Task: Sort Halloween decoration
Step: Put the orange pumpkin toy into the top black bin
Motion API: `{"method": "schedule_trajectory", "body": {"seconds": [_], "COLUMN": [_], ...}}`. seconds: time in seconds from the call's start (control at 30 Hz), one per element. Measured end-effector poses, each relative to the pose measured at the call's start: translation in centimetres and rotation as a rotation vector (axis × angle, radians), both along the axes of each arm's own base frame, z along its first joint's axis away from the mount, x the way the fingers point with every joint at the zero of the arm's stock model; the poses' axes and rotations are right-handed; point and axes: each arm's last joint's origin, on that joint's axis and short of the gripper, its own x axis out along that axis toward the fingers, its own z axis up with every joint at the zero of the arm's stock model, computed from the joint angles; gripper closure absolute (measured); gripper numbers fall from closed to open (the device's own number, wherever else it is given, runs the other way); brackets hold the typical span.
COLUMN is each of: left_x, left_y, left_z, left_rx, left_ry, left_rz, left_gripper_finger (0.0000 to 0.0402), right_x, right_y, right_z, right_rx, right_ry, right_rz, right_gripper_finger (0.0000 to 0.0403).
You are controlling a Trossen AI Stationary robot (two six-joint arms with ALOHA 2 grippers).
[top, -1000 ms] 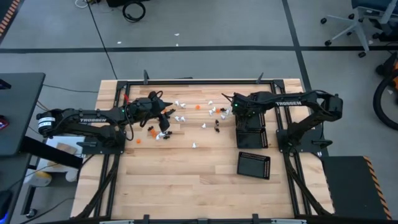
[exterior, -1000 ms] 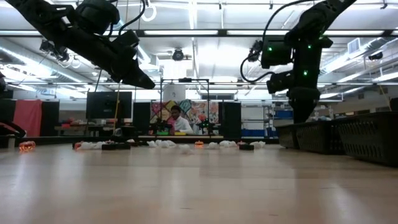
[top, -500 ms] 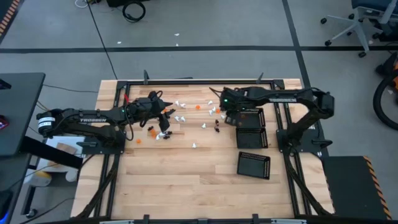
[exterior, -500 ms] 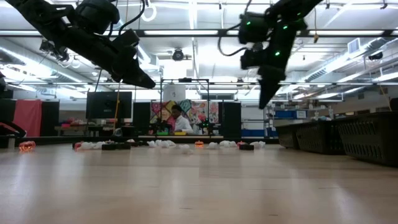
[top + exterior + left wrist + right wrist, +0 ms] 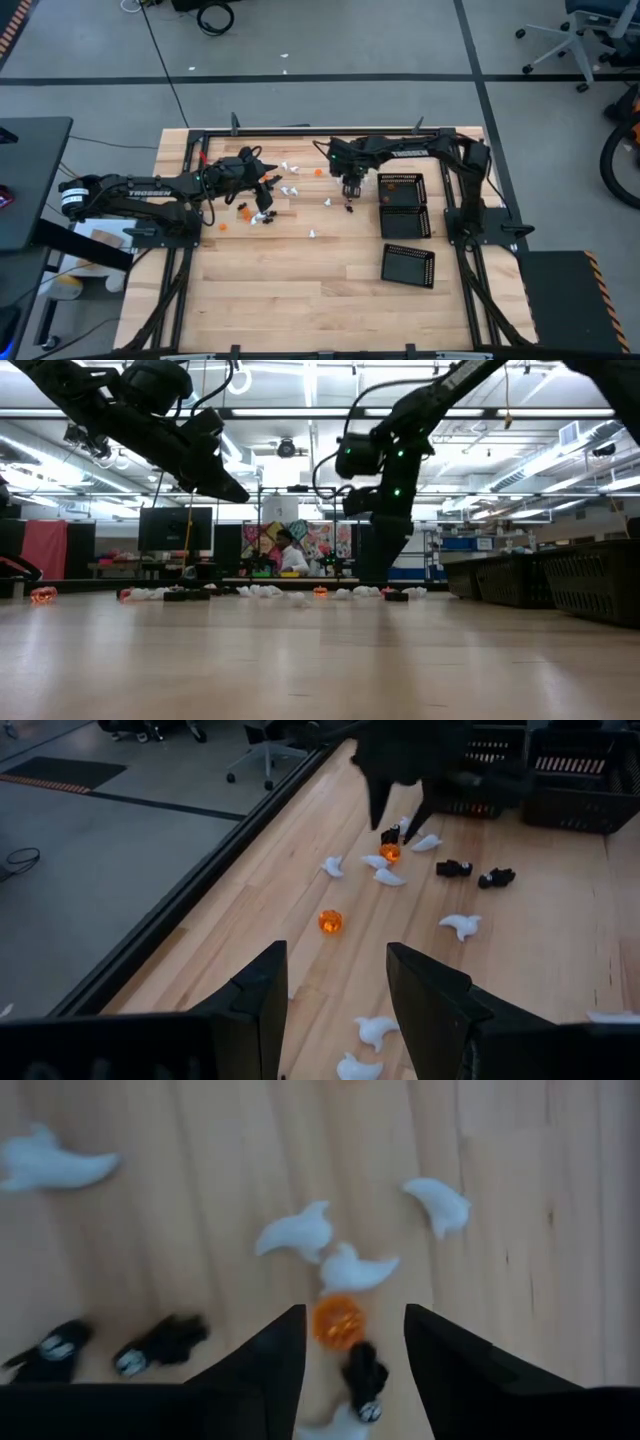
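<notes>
The Halloween decoration (image 5: 300, 185) is a scatter of tiny white, orange and black pieces lying on the wooden table between the two arms. My left gripper (image 5: 270, 187) is open and empty above the left part of the scatter, with an orange pumpkin (image 5: 330, 922) and white ghosts (image 5: 460, 926) ahead of it. My right gripper (image 5: 349, 188) is open, points down and hangs over the right part of the scatter. In the right wrist view (image 5: 345, 1370) an orange pumpkin (image 5: 337, 1320) and a black piece (image 5: 365, 1375) lie below the gap between its fingers, with white ghosts (image 5: 357, 1268) just beyond.
Two black perforated trays (image 5: 400, 188) (image 5: 405, 222) stand side by side at the table's right, and a third (image 5: 408, 265) lies nearer the front. More black pieces (image 5: 160, 1345) lie to one side of the right gripper. A black frame (image 5: 300, 130) borders the table.
My right gripper has swung from over the black trays toward the table's left and now hangs over the right part of the scattered pieces, about as high as before. The pieces have not moved.
</notes>
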Motion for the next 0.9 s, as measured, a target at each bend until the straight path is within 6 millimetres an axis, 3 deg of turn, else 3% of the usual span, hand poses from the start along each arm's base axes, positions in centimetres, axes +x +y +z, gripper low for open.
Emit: {"method": "schedule_trajectory", "body": {"seconds": [0.2,0.5,0.63,0.83,0.9], "left_x": [0.0,0.0,0.0,0.0,0.0], "left_y": [0.0,0.0,0.0,0.0,0.0], "left_z": [0.0,0.0,0.0,0.0,0.0], "left_rx": [0.001,0.001,0.001,0.001,0.001], "left_ry": [0.001,0.002,0.003,0.002,0.003], "left_rz": [0.0,0.0,-0.001,-0.001,-0.001], "left_gripper_finger": [0.0244,0.0244,0.0244,0.0244,0.0244], "right_x": [0.2,0.0,0.0,0.0,0.0], "right_y": [-1.7,-2.4,-2.4,-2.3,-2.1], "right_z": [-1.2,-2.9,-3.0,-2.9,-2.9], "right_rx": [0.05,0.12,0.127,0.129,0.127], "right_ry": [0.03,0.078,0.076,0.079,0.08], "right_rz": [-0.009,0.009,0.012,0.024,0.038], "right_gripper_finger": [0.0205,0.0205,0.0233,0.0312,0.0318]}}
